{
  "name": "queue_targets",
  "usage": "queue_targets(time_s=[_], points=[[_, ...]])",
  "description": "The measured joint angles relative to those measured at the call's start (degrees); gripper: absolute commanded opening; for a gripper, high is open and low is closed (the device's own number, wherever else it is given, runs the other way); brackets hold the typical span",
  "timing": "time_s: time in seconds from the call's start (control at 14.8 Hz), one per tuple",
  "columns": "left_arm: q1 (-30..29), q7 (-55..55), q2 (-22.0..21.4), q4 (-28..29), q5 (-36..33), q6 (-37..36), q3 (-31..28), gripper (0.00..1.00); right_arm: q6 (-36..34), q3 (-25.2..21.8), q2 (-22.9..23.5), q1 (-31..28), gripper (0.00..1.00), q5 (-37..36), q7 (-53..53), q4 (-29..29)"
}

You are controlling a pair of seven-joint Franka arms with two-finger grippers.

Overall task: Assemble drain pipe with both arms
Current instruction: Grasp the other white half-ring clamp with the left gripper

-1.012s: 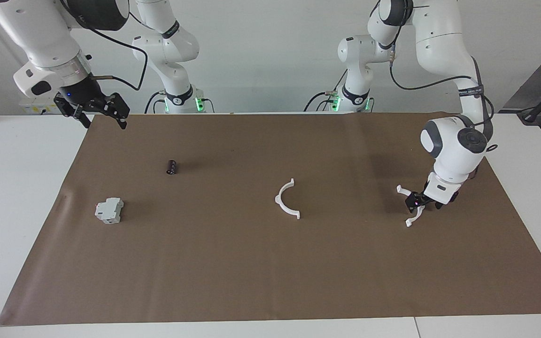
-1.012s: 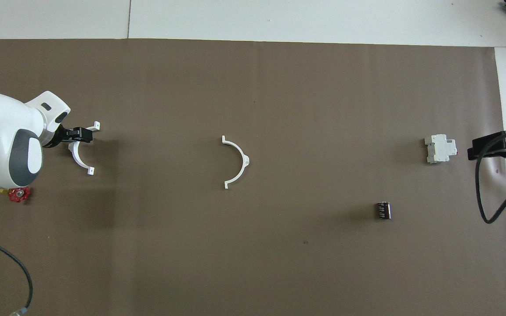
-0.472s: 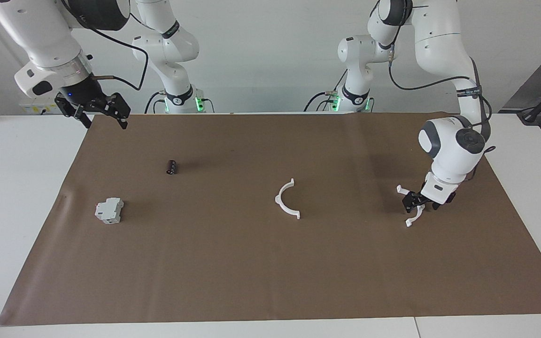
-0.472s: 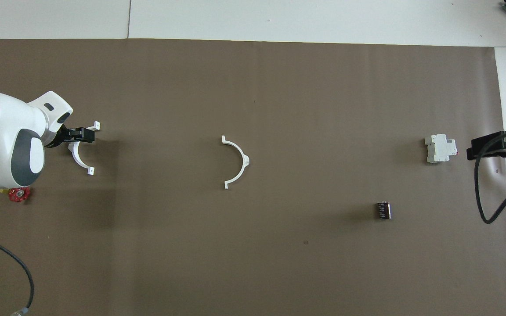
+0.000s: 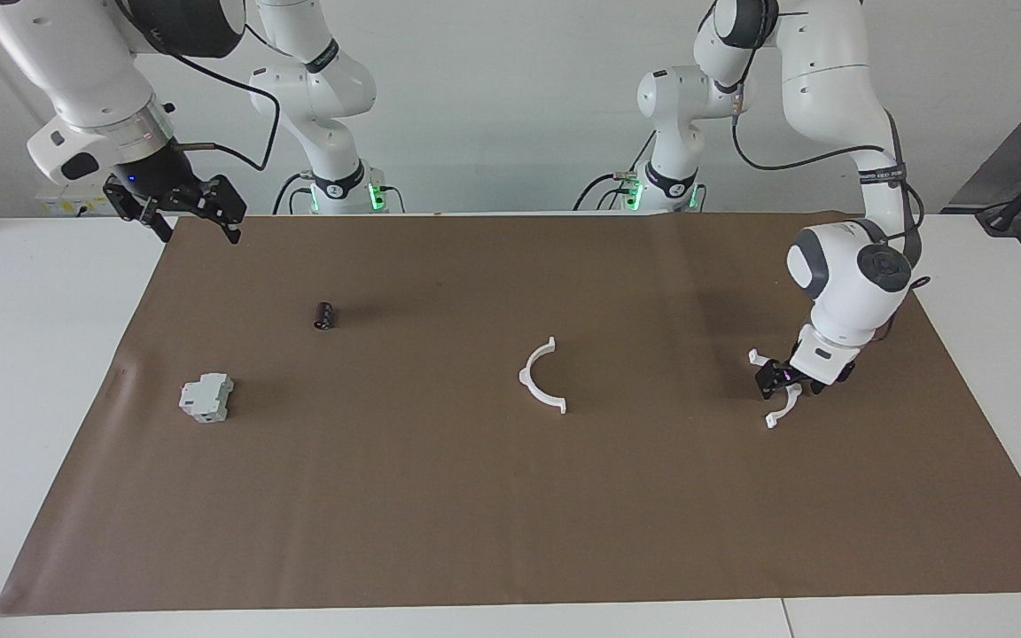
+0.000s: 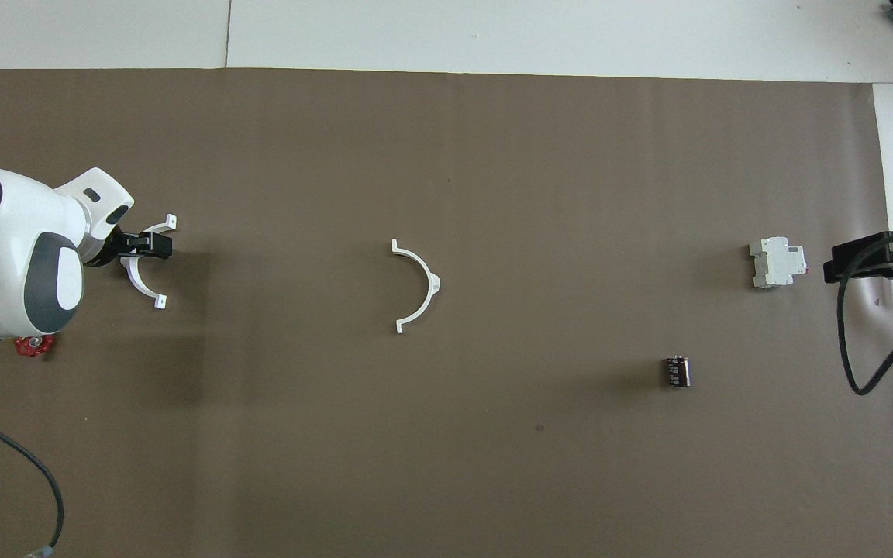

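- Table [image 5: 23,372]: white, covered over most of its top by a brown paper sheet [image 5: 440,496]. All loose items lie on the sheet.
- Left tool [image 5: 781,381]: down at the sheet toward the left arm's end of the table, set at the middle of one white half-ring arc [image 5: 776,390]. In the overhead view the fingers straddle the arc's band near its middle. The fingers stand apart; whether they touch the plastic I cannot tell.
- That arc [image 6: 144,267]: lies flat, its open side facing 3 o'clock in the overhead view, with a small tab at each end.
- Second half-ring arc [image 6: 418,285]: lies flat near the sheet's centre, well apart from the first, at 3 o'clock from it in the overhead view. Its open side faces 9 o'clock, so the two open sides face each other. Nothing touches it.
- Right tool [image 5: 184,208]: raised in the air over the sheet's edge at the right arm's end of the table, fingers spread apart and holding nothing. The right arm waits.
- Grey-white boxy block [image 6: 777,263]: on the sheet toward the right arm's end, at 3 o'clock from the central arc in the overhead view.
- Small black cylinder [image 6: 677,371]: lying on its side, nearer to the robots than the block, at about 7 o'clock from it in the overhead view.
- Small red knob-like part [image 6: 32,345]: visible just under the left arm's wrist in the overhead view.
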State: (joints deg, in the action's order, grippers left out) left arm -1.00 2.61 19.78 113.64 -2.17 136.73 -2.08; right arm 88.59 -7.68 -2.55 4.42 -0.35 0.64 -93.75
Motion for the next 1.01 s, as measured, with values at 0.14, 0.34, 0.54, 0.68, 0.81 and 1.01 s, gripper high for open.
queue_targets(time_s=[0.14, 0.34, 0.54, 0.68, 0.81, 1.01], points=[[0.0, 1.0, -0.1, 0.0, 0.2, 0.0, -0.1, 0.76, 0.0, 0.0, 0.0, 0.0, 1.00, 0.0, 0.0, 0.0], [-0.1, 1.6, -0.1, 0.1, 1.2, 0.0, -0.3, 0.54, 0.0, 0.0, 0.0, 0.0, 1.00, 0.0, 0.0, 0.0], [-0.1, 2.2, -0.1, 0.1, 1.3, 0.0, -0.3, 0.05, 0.5, -0.1, 0.0, -0.1, 1.00, 0.0, 0.1, 0.0], [-0.1, 3.2, -0.3, 0.1, 1.4, 0.0, -0.3, 0.00, 2.1, -0.2, 0.0, -0.1, 1.00, 0.0, 0.1, 0.0], [-0.1, 3.8, -0.5, 0.1, 1.5, -0.1, -0.3, 0.00, 3.3, -0.1, 0.0, 0.0, 1.00, 0.0, 0.1, 0.0], [-0.1, 4.0, -0.6, 0.1, 1.5, -0.6, -0.3, 0.00, 3.9, 0.0, 0.0, 0.0, 1.00, 0.0, 0.0, -0.1]])
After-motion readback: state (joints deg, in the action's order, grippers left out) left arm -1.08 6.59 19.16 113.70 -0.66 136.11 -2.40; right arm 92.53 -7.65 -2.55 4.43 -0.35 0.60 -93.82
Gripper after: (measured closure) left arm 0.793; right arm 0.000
